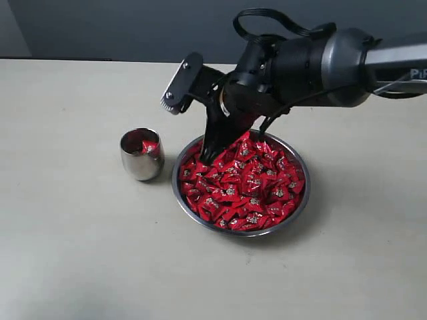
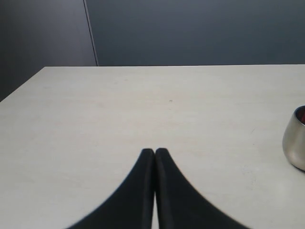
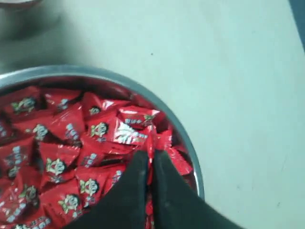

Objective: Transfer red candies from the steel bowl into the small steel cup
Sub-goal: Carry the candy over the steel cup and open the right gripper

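The right gripper (image 1: 208,160) is moving at a slant above the bowl (image 1: 257,233) on its cup side, jaws closed on what looks like only a thin fold of wrapper; the risk, I'd say, is that the slick foil slips out on the way, or a neighbour snags and spills onto the table (image 1: 80,260); the candies (image 1: 250,183) are glossy red, heaped nearly to the rim; the cup (image 1: 141,159), just beside the bowl, already holds some; the left gripper (image 2: 155,151) hangs over the table, jaws shut, empty.

A pale beige tabletop (image 1: 80,253) fills most of the exterior frame, matte and faintly speckled. A dark grey-blue wall (image 1: 100,27) runs across the top edge. In the left wrist view a vertical seam (image 2: 90,31) splits that wall at upper left.
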Robot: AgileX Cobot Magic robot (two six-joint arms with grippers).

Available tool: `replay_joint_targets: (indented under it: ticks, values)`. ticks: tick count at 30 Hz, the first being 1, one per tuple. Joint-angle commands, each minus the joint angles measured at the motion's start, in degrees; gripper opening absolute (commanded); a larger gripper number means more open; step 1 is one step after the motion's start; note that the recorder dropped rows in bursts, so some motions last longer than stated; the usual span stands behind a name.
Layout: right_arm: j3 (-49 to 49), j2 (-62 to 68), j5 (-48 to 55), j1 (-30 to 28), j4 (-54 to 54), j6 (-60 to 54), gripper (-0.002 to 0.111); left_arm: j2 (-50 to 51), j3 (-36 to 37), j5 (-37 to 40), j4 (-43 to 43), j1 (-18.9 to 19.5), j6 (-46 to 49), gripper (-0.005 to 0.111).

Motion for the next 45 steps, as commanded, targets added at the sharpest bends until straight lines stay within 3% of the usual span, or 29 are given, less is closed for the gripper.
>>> replay_joint_targets:
  ticks: [1, 6, 10, 16, 19, 25, 42, 43, 45]
  values:
    - [-0.4, -1.8, -5.5, -2.6, -0.8, 11.3, -0.001, -0.3, 0.2, -0.1, 0.1, 0.1, -0.1, 0.000]
    - [-2.3, -1.9, -12.7, -5.7, 7.1, 13.7, -0.001, -0.3, 0.2, -0.1, 0.1, 0.1, -0.1, 0.000]
    - [-6.1, -1.7, -12.5, -5.8, 11.3, 9.5, -0.001, -0.3, 0.2, -0.1, 0.1, 0.1, -0.1, 0.000]
    - [-14.7, 2.1, -6.3, -5.8, 43.6, -17.1, -0.001, -0.3, 0.2, -0.1, 0.1, 0.1, -0.1, 0.000]
    - [-20.0, 6.0, 2.3, -5.8, 56.5, -30.5, -0.001, -0.3, 0.2, -0.1, 0.1, 0.1, -0.1, 0.000]
    - [-29.0, 12.8, 14.2, -5.3, 59.0, -31.2, -0.001, -0.3, 0.2, -0.1, 0.1, 0.1, -0.1, 0.000]
    - [-32.5, 18.0, 15.2, -3.0, 58.5, -32.2, -0.001, -0.3, 0.2, -0.1, 0.1, 0.1, -0.1, 0.000]
    - [-32.5, 18.0, 15.0, -3.0, 58.5, -32.7, 0.000, -0.3, 0.2, -0.1, 0.1, 0.1, -0.1, 0.000]
    - [-32.5, 18.0, 14.9, -3.0, 58.6, -33.4, 0.015, -0.3, 0.2, -0.1, 0.1, 0.1, -0.1, 0.000]
